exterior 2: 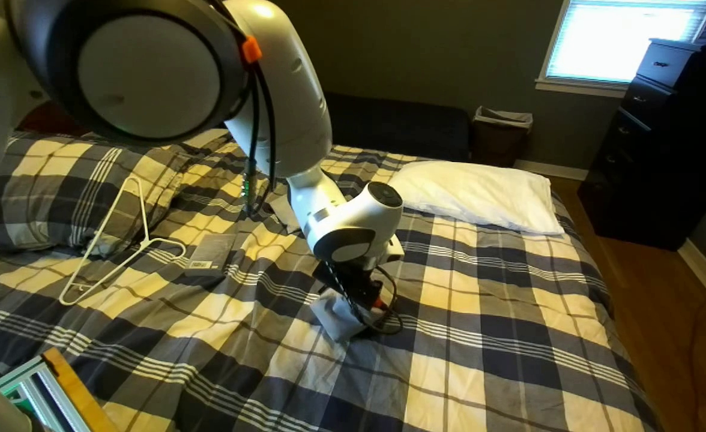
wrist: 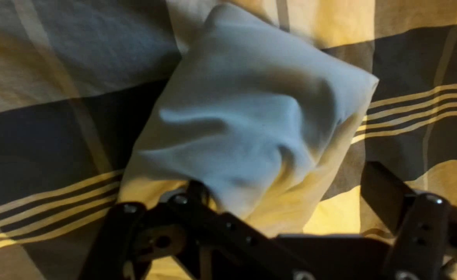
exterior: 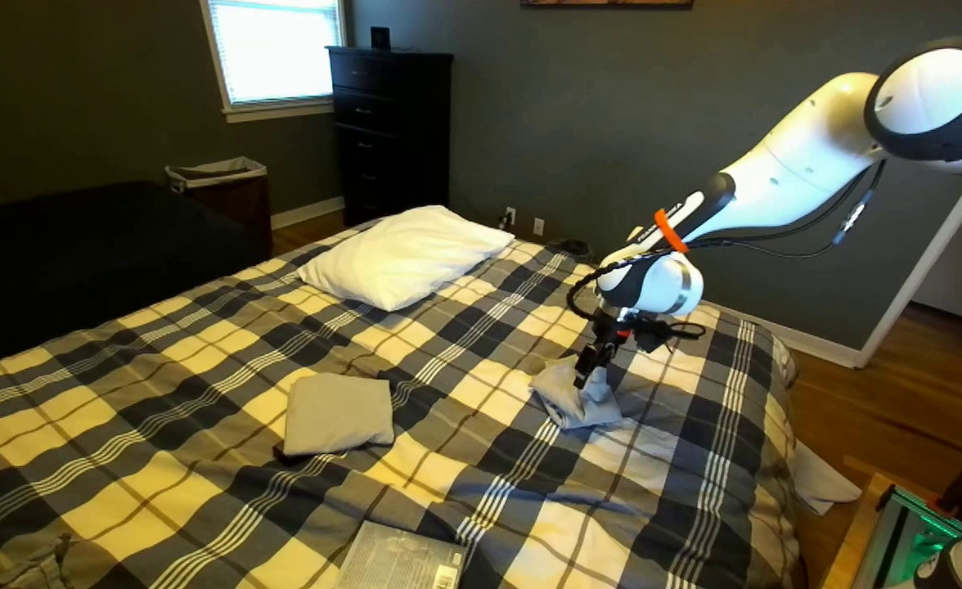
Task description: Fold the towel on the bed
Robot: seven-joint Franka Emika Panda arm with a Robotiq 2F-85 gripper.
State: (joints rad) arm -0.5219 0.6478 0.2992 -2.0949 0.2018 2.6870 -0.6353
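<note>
The towel, a small rumpled grey cloth [exterior: 559, 386], lies bunched on the bed [exterior: 481, 442] with its plaid cover. It also shows under my gripper in an exterior view [exterior 2: 336, 317] and fills the middle of the wrist view [wrist: 244, 128], with raised folds. My gripper [exterior: 586, 372] points down over the towel. In the wrist view my gripper [wrist: 286, 190] has its fingers wide apart. The left finger overlaps the towel's near edge; the right one is beyond the towel's side, over the cover. I cannot tell whether the fingertips touch the cloth. Nothing is held between them.
A white pillow [exterior: 407, 255] lies toward the bed's far end. A flat folded grey-beige cloth [exterior: 339, 415] and a flat grey package [exterior: 403, 560] lie on the bed. A white hanger [exterior 2: 144, 243] and a plaid pillow [exterior 2: 83, 186] lie near the package.
</note>
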